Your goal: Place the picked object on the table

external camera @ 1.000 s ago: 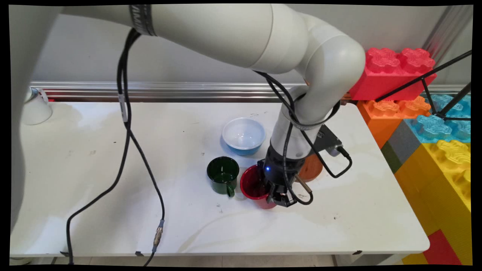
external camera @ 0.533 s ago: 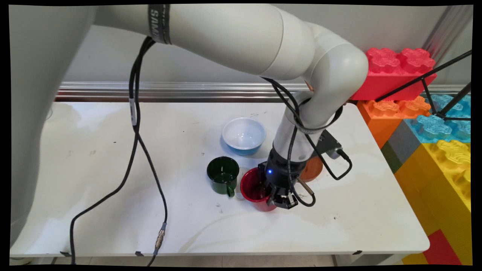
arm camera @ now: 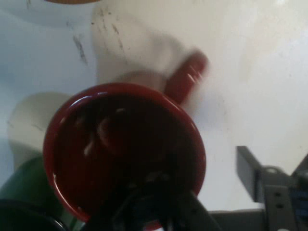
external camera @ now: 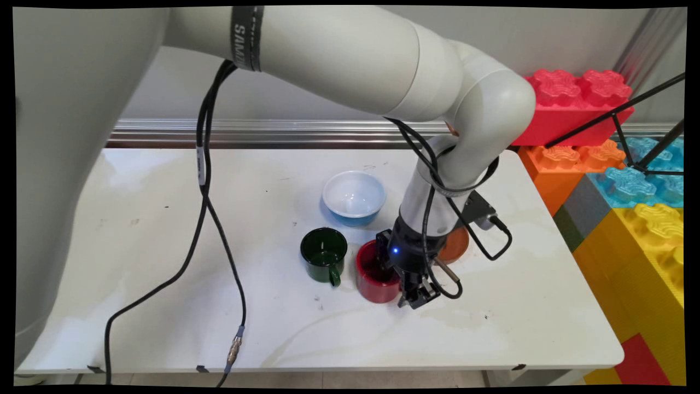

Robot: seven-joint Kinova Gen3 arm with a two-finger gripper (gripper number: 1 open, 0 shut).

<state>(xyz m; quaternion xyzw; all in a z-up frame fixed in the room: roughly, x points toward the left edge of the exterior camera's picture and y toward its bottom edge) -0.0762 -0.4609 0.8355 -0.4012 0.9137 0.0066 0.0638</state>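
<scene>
1. Black cables (external camera: pixel 210 219) hang from the arm over the bench (external camera: pixel 164 246). The bench's left half is otherwise bare as far as it shows.
2. A green mug (external camera: pixel 324 255) stands upright just left of the red mug (external camera: pixel 376 282). They are very close, but they do not touch.
3. A blue bowl (external camera: pixel 354 197), white inside, sits behind both mugs and apart from them.
4. The red mug stands upright near bench centre. In the hand view, the red mug (arm camera: pixel 125 154) has its handle on the side away from the hand.
5. The gripper (external camera: pixel 416 293) is down at the red mug's right side. Its fingers (arm camera: pixel 250 168) are spread astride the mug's wall, one inside the mug and one outside. Bare bench shows between the outer finger and the rim, so nothing is pinched.
6. An orange dish (external camera: pixel 456 246) lies close behind the wrist, partly hidden.
7. Bare bench lies in front and to the right. Large toy blocks (external camera: pixel 629 191) are stacked beyond the right edge.
</scene>
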